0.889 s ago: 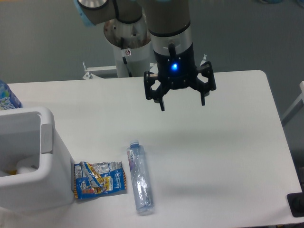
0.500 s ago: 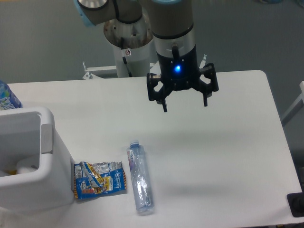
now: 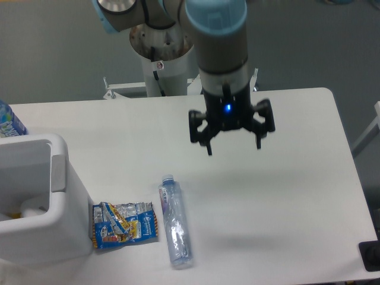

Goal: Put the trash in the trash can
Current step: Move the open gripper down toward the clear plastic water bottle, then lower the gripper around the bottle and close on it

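Fixed camera, only view:

Hand (image 3: 233,146) spread wide, fingers pointing down, holding nothing. Hangs above the table (image 3: 285,196), up and to the right of both trash items in the picture, well apart from them.

Water bottle (image 3: 176,222) lying flat on the table, blue cap toward the far side, body running toward the near edge with a slight tilt. Foil snack packet (image 3: 124,224) lying flat just left of the bottle, its left edge at or touching the trash can wall; cannot tell which. Trash can (image 3: 52,237) at left edge of table, opening facing up, grey patch on the rim side facing the items. Something pale inside, too hidden to name.

Judged step: approach for first pick, something already in the can. Bottle looks like the easier first target.

For a good grasp:
- Centre over mid-body of the bottle, not the cap end; round, will roll if nudged off-axis.
- Turn wrist so fingers close across the narrow width, square to the long axis.
- Come straight down, fingers straddling both sides before closing.
- Thin clear plastic likely to flex; close gently.
- Keep the left finger off the packet, close gap there.
- Lift well clear of the rim before moving over the can.

Packet later: flat, shiny, tight against the can, probably awkward to pinch.
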`<state>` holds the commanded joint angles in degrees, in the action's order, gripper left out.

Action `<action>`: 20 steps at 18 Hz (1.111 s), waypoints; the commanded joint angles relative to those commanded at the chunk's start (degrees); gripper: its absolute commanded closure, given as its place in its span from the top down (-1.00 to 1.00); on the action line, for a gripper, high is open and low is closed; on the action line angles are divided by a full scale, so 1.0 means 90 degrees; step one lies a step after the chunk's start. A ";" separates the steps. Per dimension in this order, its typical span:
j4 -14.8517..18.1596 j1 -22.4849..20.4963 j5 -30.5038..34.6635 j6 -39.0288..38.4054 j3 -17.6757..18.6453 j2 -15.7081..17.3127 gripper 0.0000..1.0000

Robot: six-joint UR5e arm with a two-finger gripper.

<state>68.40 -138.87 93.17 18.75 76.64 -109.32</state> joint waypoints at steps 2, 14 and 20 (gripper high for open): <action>-0.0402 0.0195 -0.0010 -0.0295 0.0000 -0.0362 1.00; -0.0511 0.0450 -0.1241 -0.0481 -0.0020 -0.1632 1.00; -0.0793 0.0586 -0.1250 -0.0715 -0.0020 -0.2003 1.00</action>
<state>61.27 -133.60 81.91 12.31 76.46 -127.35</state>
